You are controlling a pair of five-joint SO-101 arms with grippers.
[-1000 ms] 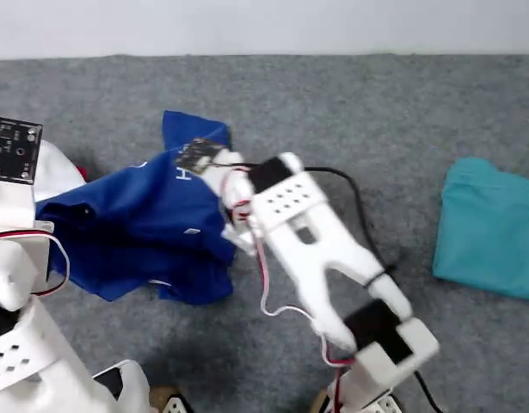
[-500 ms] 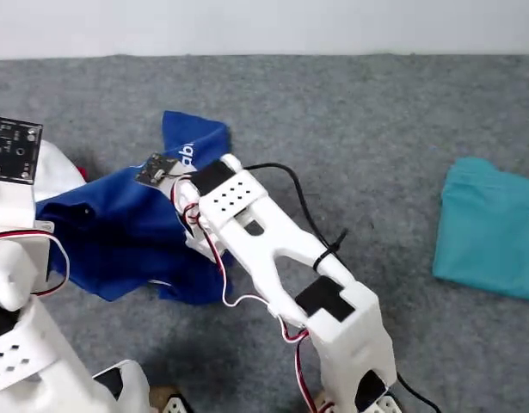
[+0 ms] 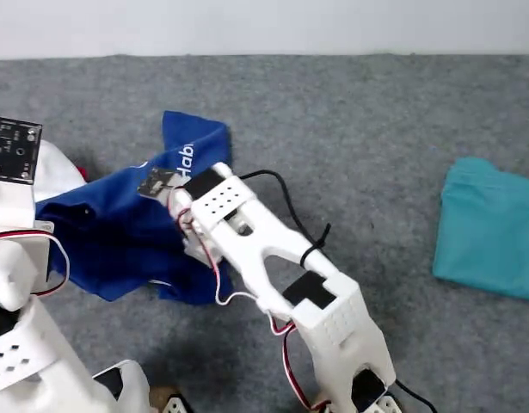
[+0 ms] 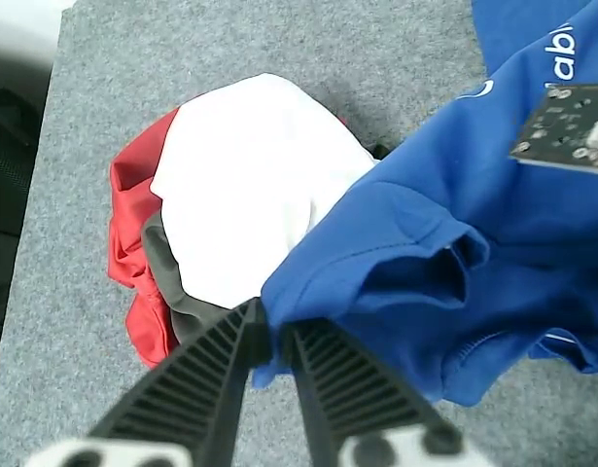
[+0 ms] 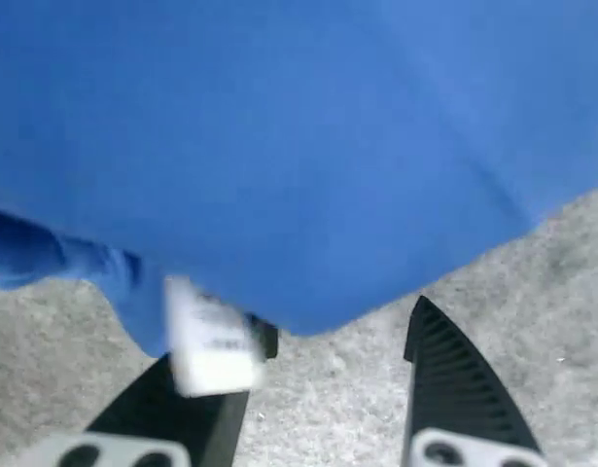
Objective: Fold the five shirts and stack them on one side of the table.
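A crumpled blue shirt (image 3: 131, 228) lies left of centre on the grey carpet, one edge lifted. My left gripper (image 4: 271, 342) is shut on that edge (image 4: 308, 292), hanging above a heap of white (image 4: 245, 180), red (image 4: 133, 214) and dark grey (image 4: 167, 282) shirts. The right arm (image 3: 247, 232) stretches from the near edge over the blue shirt's right side. Its gripper (image 5: 328, 365) is open just above the carpet, at the shirt's lower hem (image 5: 308, 195). A white label (image 5: 209, 345) hangs by one finger. A folded teal shirt (image 3: 488, 228) rests at the far right.
The heap's white shirt (image 3: 58, 168) peeks out behind the left arm (image 3: 15, 284). The right arm's camera board (image 4: 566, 126) hovers over the blue cloth. A pale wall (image 3: 264, 26) borders the far side. Bare carpet (image 3: 350, 129) spans the middle and back.
The right arm has swung left and down across the blue shirt, bringing its gripper to the shirt's near right hem. The left arm and the shirt edge it holds have stayed put.
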